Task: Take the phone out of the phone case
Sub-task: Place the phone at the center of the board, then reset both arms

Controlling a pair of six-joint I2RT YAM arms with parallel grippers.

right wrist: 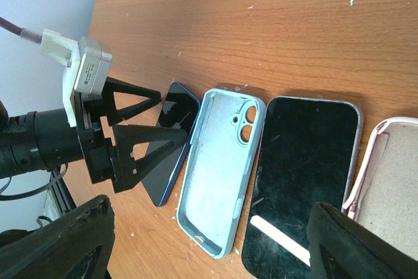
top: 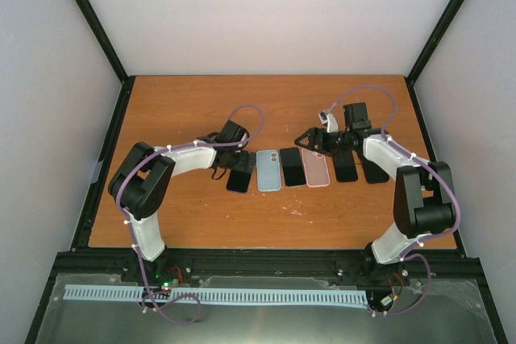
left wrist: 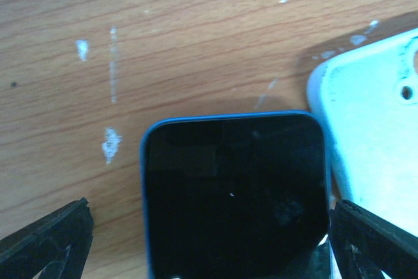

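While open, left tool (left wrist: 210, 217) astride phone (left wrist: 235, 181).

1. The desk (top: 266, 110) is orange-brown wood grain, marked with white scuffs and flecks. Pale walls stand on three sides of it.
2. A light blue case (right wrist: 219, 168) lies empty with its open side up. It has a camera cut-out at one end.
3. A black phone (right wrist: 300, 174) with a silvery edge lies screen up, just to the right of the light blue case. A bright reflection crosses its glass.
4. A pink case (right wrist: 385, 181) lies next in the row, also empty and open side up.
5. One dark phone (top: 345, 167) and another dark phone (top: 373, 170) end the row on the right, both partly hidden.
6. A white slotted strip (top: 210, 296) runs along the near edge, below the desk.
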